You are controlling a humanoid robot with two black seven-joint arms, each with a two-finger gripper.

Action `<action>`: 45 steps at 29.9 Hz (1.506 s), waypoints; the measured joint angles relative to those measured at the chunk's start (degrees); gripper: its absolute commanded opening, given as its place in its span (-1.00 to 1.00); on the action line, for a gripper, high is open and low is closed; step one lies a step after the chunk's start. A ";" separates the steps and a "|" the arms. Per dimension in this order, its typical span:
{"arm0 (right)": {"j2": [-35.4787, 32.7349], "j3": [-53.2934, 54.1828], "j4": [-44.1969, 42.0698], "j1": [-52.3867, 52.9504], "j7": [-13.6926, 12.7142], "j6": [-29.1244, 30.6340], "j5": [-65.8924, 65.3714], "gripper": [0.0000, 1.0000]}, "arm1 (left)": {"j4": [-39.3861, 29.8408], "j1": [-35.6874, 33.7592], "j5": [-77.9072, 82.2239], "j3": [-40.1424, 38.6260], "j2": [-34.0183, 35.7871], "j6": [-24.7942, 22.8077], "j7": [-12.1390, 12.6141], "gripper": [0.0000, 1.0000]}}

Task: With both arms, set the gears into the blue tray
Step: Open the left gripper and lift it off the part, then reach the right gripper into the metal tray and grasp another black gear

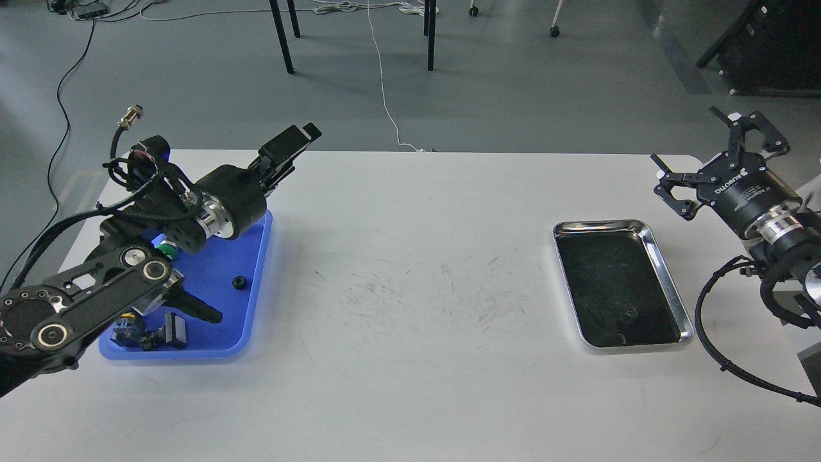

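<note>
Lying in blue tray [253, 301], gear [239, 282], below seemingly closed left end effector [301, 138]

blue tray [253, 282] partly hidden by left arm [96, 282]

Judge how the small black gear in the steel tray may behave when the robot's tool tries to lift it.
The gear looks tiny, so probably light and easily missed. Round, it may roll if tipped on edge. The steel tray looks smooth, so a nudge could slide it.

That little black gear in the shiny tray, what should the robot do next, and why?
Probably lower the open right gripper over the gear in the steel tray and pick it up. The other gear already sits in the blue tray.
</note>
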 measured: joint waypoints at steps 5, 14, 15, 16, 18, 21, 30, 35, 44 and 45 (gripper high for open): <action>-0.26 1.92 0.47 -0.55 0.00 0.04 0.33 0.94 | 3.72 0.76 -4.82 -6.41 -8.12 0.87 0.02 0.95; -1.71 5.69 4.19 -3.62 -0.25 0.15 0.56 0.96 | 12.04 3.33 -10.57 -20.39 -15.20 1.25 -0.96 0.95; -2.10 5.72 4.83 -3.70 -0.26 0.15 0.56 0.96 | 12.27 3.79 -10.96 -21.68 -15.40 1.25 -0.98 0.95; -2.47 5.73 5.42 -3.72 -0.26 0.13 0.55 0.96 | 12.47 4.26 -11.28 -22.86 -15.58 1.25 -0.99 0.95; -3.49 5.73 6.84 -3.72 -0.28 0.05 0.40 0.96 | 13.07 4.98 -11.96 -24.72 -15.92 1.24 -0.99 0.95; -5.30 5.31 8.70 -3.72 -0.34 0.05 0.24 0.96 | 14.26 5.59 -13.60 -26.51 -16.22 1.22 -1.11 0.95; -14.38 0.61 14.95 -1.30 -0.80 -0.03 -4.70 0.96 | 15.99 8.18 -17.48 -29.53 -16.35 0.92 -1.45 0.96; -18.97 -7.16 17.75 7.56 -1.89 -0.23 -22.53 0.96 | 15.99 8.53 -17.56 -29.67 -16.43 0.91 -2.79 0.96; -17.72 -38.32 20.43 32.10 -3.57 -0.28 -54.00 0.96 | 16.00 8.54 -17.36 -29.75 -16.45 1.12 -4.26 0.96; -16.63 -43.13 21.26 34.67 -3.65 -0.27 -55.84 0.96 | 16.00 8.52 -17.33 -29.76 -16.44 1.14 -4.26 0.96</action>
